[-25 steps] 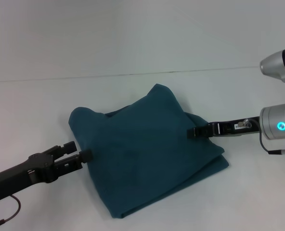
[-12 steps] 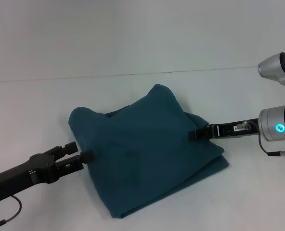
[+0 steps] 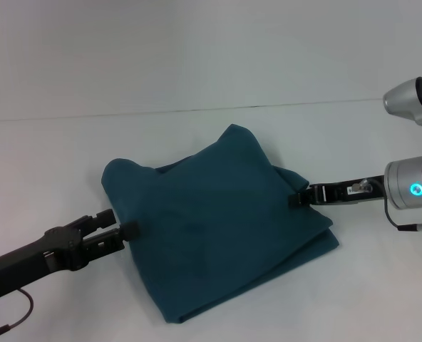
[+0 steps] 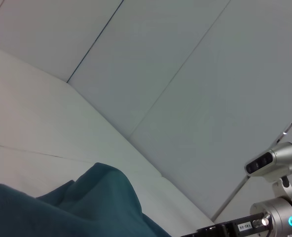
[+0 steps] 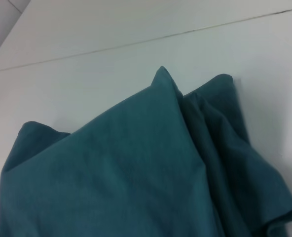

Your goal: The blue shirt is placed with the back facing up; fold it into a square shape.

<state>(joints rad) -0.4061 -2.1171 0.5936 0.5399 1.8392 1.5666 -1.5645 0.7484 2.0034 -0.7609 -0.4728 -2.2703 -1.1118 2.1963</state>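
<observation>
1. Here the blue shirt (image 3: pixel 218 228) lies folded into a rough, layered square at the middle of the white counter (image 3: pixel 54 157) in the head view, with one corner peaking toward 12 o'clock and another pointing toward 6 o'clock.
2. The left gripper (image 3: pixel 118 229) sits at the shirt's 9 o'clock edge; its two dark fingers (image 3: pixel 105 215) stand apart, with the tips hovering above the fabric's border, and nothing is clamped between them.
3. The right gripper (image 3: pixel 294 200) reaches in from 3 o'clock and meets the shirt's right edge, its tip resting against the cloth; whether its fingers are apart or together cannot be told.
4. In the right wrist view the shirt (image 5: pixel 116 173) shows a smooth upper layer ending in a sharp peak, with bunched, wrinkled lower layers spilling out beside it.
5. In the left wrist view a mound of the shirt (image 4: pixel 87 207) rises over the counter, and the right arm (image 4: pixel 279 217) with its lit teal ring shows farther off.
</observation>
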